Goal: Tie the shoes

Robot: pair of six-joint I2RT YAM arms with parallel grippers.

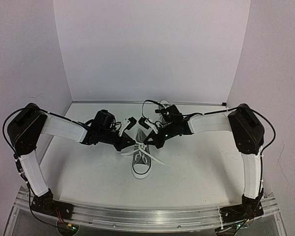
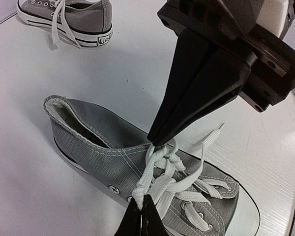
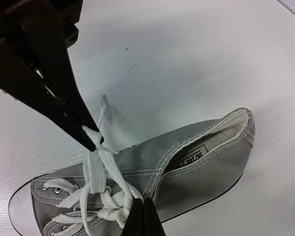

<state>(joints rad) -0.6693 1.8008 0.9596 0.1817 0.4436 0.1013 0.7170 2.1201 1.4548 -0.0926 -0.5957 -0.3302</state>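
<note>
One grey sneaker (image 1: pixel 140 163) lies mid-table, toe towards the arms; it also shows in the left wrist view (image 2: pixel 103 147) and the right wrist view (image 3: pixel 187 157). Its white laces (image 2: pixel 167 177) are bunched in a knot over the tongue. My left gripper (image 2: pixel 142 202) is shut on a lace loop on one side of the knot. My right gripper (image 3: pixel 143 205) is shut on a lace loop on the other side. The two sets of fingertips meet over the shoe (image 1: pixel 141 144). The second grey sneaker (image 2: pixel 71 17) lies further back, its laces loose, mostly hidden behind my right arm in the top view.
The white table (image 1: pixel 201 167) is boxed in by white walls at the back and both sides. A free lace end (image 2: pixel 214 133) trails onto the table beside the shoe. A metal rail (image 1: pixel 147 212) runs along the near edge.
</note>
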